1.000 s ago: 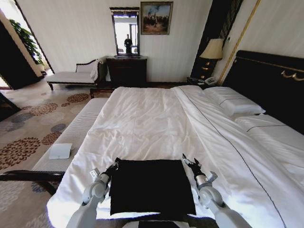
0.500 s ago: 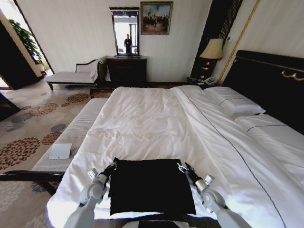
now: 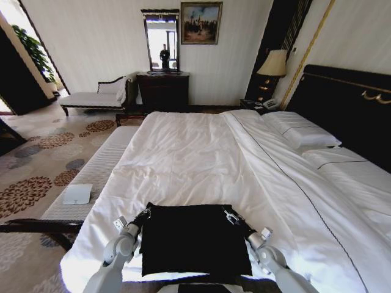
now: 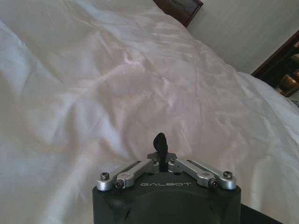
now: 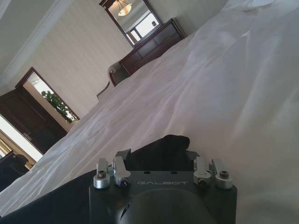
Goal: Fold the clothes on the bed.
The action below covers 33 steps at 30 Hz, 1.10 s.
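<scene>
The clothes [image 3: 195, 241], a black T-shirt, lie as a flat dark rectangle at the near end of the bed [image 3: 195, 155], plain side up. My left gripper [image 3: 145, 213] is shut on the shirt's far left corner. In the left wrist view a small tuft of black cloth [image 4: 160, 141] sticks up from between the left gripper's [image 4: 160, 156] closed fingers. My right gripper [image 3: 230, 215] is at the far right corner, still closing on it. In the right wrist view a fold of black cloth [image 5: 163, 147] bulges over the right gripper [image 5: 160, 156], hiding its fingertips.
White pillows [image 3: 300, 131] and the dark headboard [image 3: 345, 101] are at the right. A pale bench [image 3: 101, 165] with a white sheet of paper [image 3: 77, 194] runs along the bed's left side. A chaise [image 3: 91, 97], dresser [image 3: 162, 91] and lamp [image 3: 273, 64] stand by the far wall.
My right gripper has moved left and down onto the shirt's far right corner and begun to close. The left gripper has stayed almost still on its corner.
</scene>
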Tool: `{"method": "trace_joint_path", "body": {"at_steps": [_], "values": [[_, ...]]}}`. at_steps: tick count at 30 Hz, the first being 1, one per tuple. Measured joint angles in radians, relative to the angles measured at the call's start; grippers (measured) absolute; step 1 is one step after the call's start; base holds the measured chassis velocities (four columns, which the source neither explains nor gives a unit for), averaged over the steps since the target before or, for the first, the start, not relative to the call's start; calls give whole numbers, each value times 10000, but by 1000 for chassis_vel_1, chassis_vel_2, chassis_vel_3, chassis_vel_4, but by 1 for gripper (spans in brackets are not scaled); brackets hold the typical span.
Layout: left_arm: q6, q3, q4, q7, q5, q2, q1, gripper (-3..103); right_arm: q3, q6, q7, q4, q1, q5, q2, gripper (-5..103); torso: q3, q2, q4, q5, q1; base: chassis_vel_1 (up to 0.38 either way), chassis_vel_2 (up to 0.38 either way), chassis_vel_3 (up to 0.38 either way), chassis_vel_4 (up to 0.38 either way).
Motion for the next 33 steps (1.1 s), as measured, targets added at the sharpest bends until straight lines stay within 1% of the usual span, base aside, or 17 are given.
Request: {"method": "trace_joint_path", "body": {"at_steps": [3,4,6,8,11,12,13,14,17,20,23,26,27,28,31,32,33], "values": [[-11,-4,-21,4,3,-15,21,3,-36,72,-54,-18,12,-8,22,49,0,0,-1,0,0,0,0,0,0],[-11,-4,-21,4,3,-15,21,3,-36,72,-54,-18,12,-8,22,49,0,0,-1,0,0,0,0,0,0],[-26,-7,-25,10,6,-35,31,3,-60,135,-98,-32,36,-35,45,38,0,0,-1,-1,0,0,0,0,0],[-33,-7,-31,14,9,-43,32,3,-72,175,-124,-34,53,-55,52,38,0,0,0,0,-1,0,0,0,0],[-48,-7,-66,24,12,-76,32,3,-78,316,-171,-31,87,-92,60,22,0,0,0,-1,0,0,0,0,0],[-52,-8,-78,26,12,-81,32,3,-76,347,-181,-17,88,-92,60,22,0,0,0,0,-1,0,0,0,0],[-58,-8,-91,30,13,-86,33,3,-65,391,-196,20,88,-88,59,16,0,-1,-1,1,0,0,0,0,0],[-58,-8,-91,30,13,-86,33,3,-65,391,-196,20,88,-88,59,16,0,-1,-1,1,0,0,0,0,0],[-93,-7,-166,46,12,-91,43,3,53,577,-243,257,42,29,38,3,0,0,0,-1,0,0,0,0,0],[-129,-16,-244,59,4,-91,55,3,139,676,-247,466,-36,137,18,2,0,0,0,-1,0,0,0,0,0],[-247,-150,-604,87,-206,-88,95,3,430,996,-191,1234,-280,357,6,2,1,0,-2,-1,0,0,0,0,0],[-322,-487,-1361,130,-844,-50,225,3,890,1586,-252,2397,-643,553,12,2,0,0,-1,-3,0,0,0,0,0],[-322,-487,-1361,130,-844,-50,225,3,890,1586,-252,2397,-643,553,12,2,0,0,-1,-3,0,0,0,0,0],[-330,-691,-1743,137,-1237,-26,303,3,1094,1798,-381,2836,-818,584,5,2,0,0,-1,-2,0,0,0,0,0],[-361,-1231,-2667,175,-2115,72,477,3,1624,2063,-552,3816,-1248,837,-47,2,-1,0,-2,-2,-1,0,0,0,0],[-361,-1231,-2667,175,-2115,72,477,3,1624,2063,-552,3816,-1248,837,-47,2,-1,0,-2,-2,-1,0,0,0,0],[-362,-1384,-2986,193,-2363,122,539,3,1775,2134,-561,4063,-1364,897,-53,2,0,0,-2,-1,-1,0,0,0,0]]}}
